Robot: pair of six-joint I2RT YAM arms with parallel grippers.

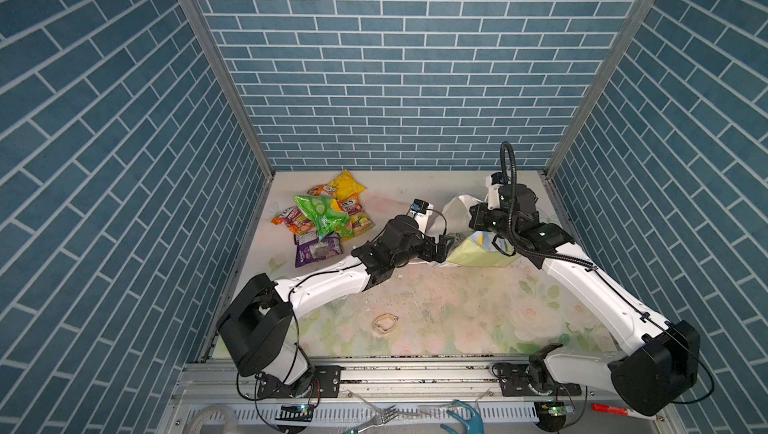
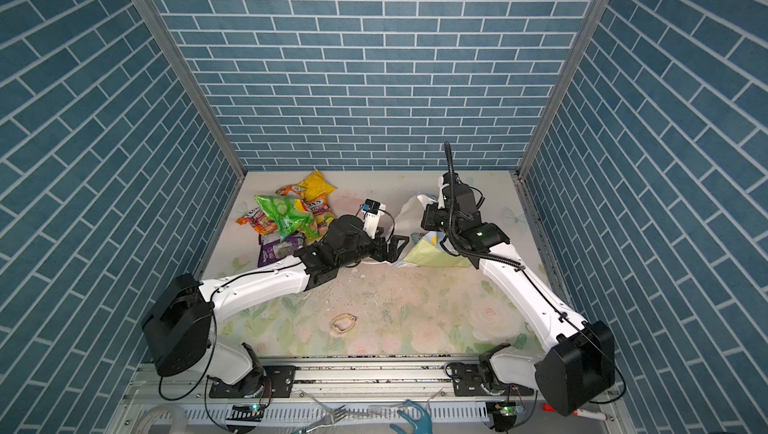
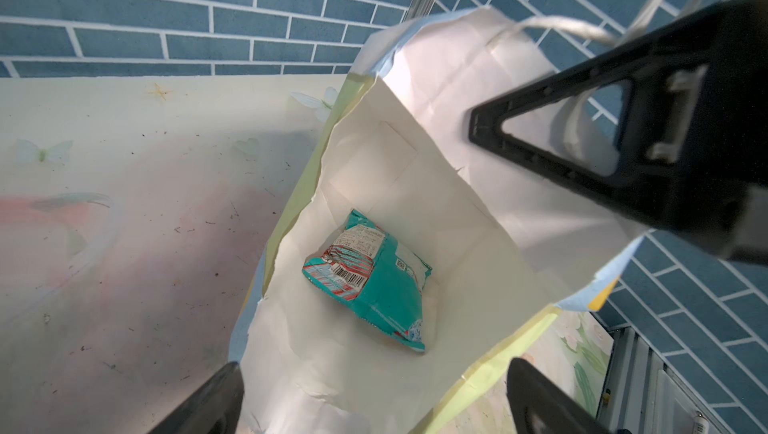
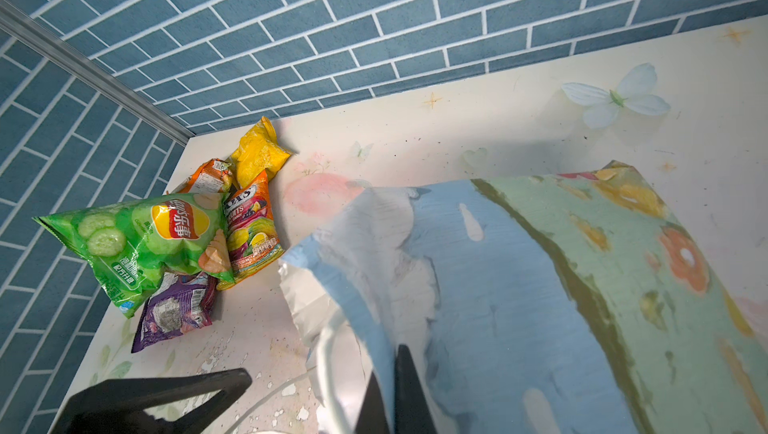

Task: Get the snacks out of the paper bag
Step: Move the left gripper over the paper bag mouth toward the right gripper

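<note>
The paper bag (image 1: 478,251) (image 2: 432,253) lies on its side, mouth toward the left arm. My right gripper (image 4: 390,369) (image 1: 476,219) is shut on the bag's upper rim and holds the mouth up. My left gripper (image 3: 374,365) (image 1: 446,244) is open at the mouth, one finger on each side of the lower rim, holding nothing. A teal snack packet (image 3: 370,282) lies deep in the white inside of the bag (image 3: 415,186). The other snacks (image 1: 328,215) (image 2: 286,213) (image 4: 166,236) are piled at the back left: green, yellow, orange and purple packets.
Brick-patterned walls close in the back and both sides. A beige loop (image 1: 384,321) lies on the flowered table near the front middle. A fork (image 1: 374,415), a teal tool (image 1: 463,415) and a red marker (image 1: 611,409) sit beyond the front rail.
</note>
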